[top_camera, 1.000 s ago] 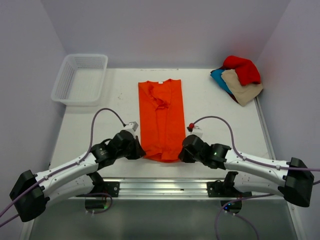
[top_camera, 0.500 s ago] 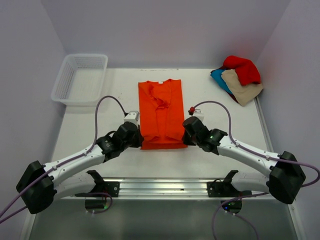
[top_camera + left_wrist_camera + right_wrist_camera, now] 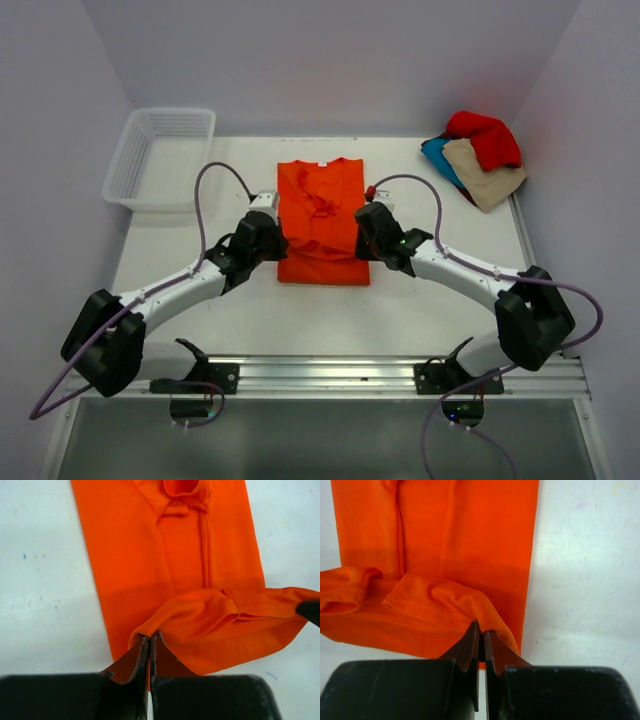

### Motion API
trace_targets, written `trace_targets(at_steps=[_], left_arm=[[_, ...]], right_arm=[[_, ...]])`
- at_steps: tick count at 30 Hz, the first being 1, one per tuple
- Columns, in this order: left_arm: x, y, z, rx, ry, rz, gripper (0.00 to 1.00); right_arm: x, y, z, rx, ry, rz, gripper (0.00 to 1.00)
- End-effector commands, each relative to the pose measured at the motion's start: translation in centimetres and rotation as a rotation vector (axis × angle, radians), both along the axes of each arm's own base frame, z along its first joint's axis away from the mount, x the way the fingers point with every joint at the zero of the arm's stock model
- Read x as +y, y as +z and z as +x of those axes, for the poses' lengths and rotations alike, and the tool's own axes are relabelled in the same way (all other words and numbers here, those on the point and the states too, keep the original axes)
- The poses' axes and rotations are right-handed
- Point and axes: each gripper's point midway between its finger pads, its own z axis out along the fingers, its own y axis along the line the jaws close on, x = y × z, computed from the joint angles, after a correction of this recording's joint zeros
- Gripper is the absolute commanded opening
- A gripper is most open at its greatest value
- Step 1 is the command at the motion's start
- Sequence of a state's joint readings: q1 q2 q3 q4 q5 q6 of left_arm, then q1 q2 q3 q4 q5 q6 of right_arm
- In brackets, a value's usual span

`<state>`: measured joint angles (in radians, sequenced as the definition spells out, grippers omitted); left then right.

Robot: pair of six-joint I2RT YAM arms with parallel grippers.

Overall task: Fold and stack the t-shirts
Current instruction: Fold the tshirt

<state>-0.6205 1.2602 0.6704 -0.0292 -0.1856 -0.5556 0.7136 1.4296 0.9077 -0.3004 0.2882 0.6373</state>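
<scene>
Left pincer [image 3: 150,639] and right pincer [image 3: 481,629] each clenched on orange shirt [image 3: 322,205] hem corners, hem folded over shirt's lower half.

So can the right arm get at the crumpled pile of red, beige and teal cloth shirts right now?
Probably not yet: the right gripper is shut on the bright orange cloth t-shirt, though nothing lies between it and the pile.
</scene>
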Motion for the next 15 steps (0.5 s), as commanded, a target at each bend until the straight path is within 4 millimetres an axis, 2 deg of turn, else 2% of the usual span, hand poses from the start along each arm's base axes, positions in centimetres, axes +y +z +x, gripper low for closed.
trace_targets(at_steps=[1,2,3,4,5,6,7,8,9,10,11,12,13,14,15], left_arm=[[-2.0,5.3,5.2,-0.160,-0.024,-0.072,0.00],[-2.1,4.2,6.2,-0.140,-0.023,-0.052,0.00],[-2.5,5.6,7.8,-0.175,-0.021,-0.057,0.00],[-2.0,5.6,9.2,-0.170,-0.006,-0.056,0.01],[-1.7,3.5,10.7,-0.133,0.005,-0.022,0.12],[-0.7,5.2,13.4,-0.177,0.048,-0.016,0.49],[0.1,3.4,15.1,-0.143,0.095,0.017,0.68],[0.8,3.7,16.4,-0.137,0.121,0.012,0.82],[2.4,5.5,18.5,-0.139,0.174,-0.013,0.92],[3.2,5.9,19.2,-0.134,0.198,-0.019,0.94],[3.9,7.3,19.6,-0.158,0.215,-0.032,1.00],[4.5,8.0,19.5,-0.170,0.223,-0.033,1.00],[5.2,9.7,19.1,-0.205,0.231,-0.035,1.00],[5.5,10.1,18.6,-0.215,0.232,-0.033,1.00],[5.8,9.5,17.9,-0.202,0.235,-0.025,1.00]], right_arm=[[1.8,2.4,4.9,-0.087,0.013,0.024,0.00],[1.2,2.4,6.2,-0.089,-0.015,0.016,0.00],[1.6,3.9,7.9,-0.118,-0.032,0.037,0.00],[1.5,3.7,9.2,-0.119,-0.041,0.025,0.03],[0.6,2.0,11.1,-0.093,-0.078,-0.011,0.41],[0.5,3.7,13.7,-0.135,-0.119,-0.023,0.56],[0.3,3.8,15.1,-0.128,-0.139,-0.030,0.64],[-0.7,1.4,16.9,-0.073,-0.166,-0.061,0.81],[-0.4,4.5,19.4,-0.122,-0.189,-0.031,0.86],[-1.1,4.1,19.4,-0.086,-0.203,-0.059,0.89],[-1.5,4.6,19.8,-0.095,-0.215,-0.062,0.91],[-2.0,5.6,19.6,-0.118,-0.222,-0.064,0.94],[-2.4,6.6,19.6,-0.156,-0.224,-0.065,0.95],[-2.7,7.2,19.3,-0.179,-0.226,-0.064,0.96],[-3.4,7.6,18.1,-0.190,-0.222,-0.068,0.99]])
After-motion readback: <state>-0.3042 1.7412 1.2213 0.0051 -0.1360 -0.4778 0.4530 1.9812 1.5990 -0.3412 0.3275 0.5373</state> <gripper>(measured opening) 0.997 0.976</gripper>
